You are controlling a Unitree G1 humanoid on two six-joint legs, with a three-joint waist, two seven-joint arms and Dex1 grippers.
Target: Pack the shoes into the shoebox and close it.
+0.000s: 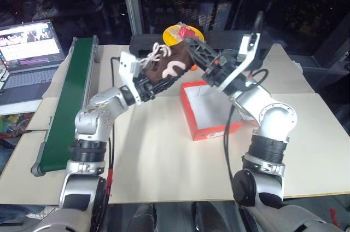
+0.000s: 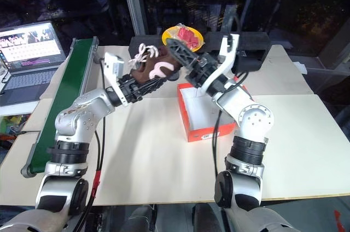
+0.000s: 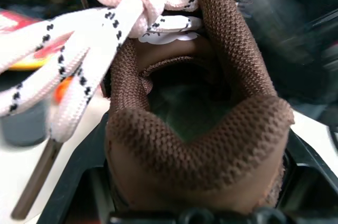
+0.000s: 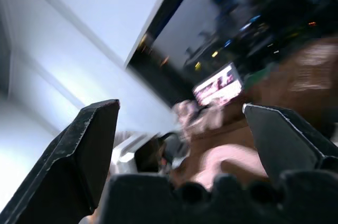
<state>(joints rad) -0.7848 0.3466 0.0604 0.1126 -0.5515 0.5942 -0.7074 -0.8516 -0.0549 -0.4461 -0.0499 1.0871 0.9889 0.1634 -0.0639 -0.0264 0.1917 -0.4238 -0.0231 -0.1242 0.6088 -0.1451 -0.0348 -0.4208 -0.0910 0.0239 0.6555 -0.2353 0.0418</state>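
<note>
left gripper (image 1: 150, 83) clamps the dark brown soft sneaker (image 1: 167, 68) with cream laces, mid-air beside the red-orange cardboard shoebox (image 1: 210, 112) (lid up). right gripper (image 4: 182, 134) fingers apart, empty.

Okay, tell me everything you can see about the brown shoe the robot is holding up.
The shoe is a dark brown sneaker of soft knitted-looking fabric, with thick cream laces flecked with black, tied and hanging loose, and a pale curved logo on its side. The left gripper is shut on its heel end and holds it in the air above the table, beside the open shoebox. The right gripper, fingers wide open, sits by the toe end; contact is unclear.
</note>
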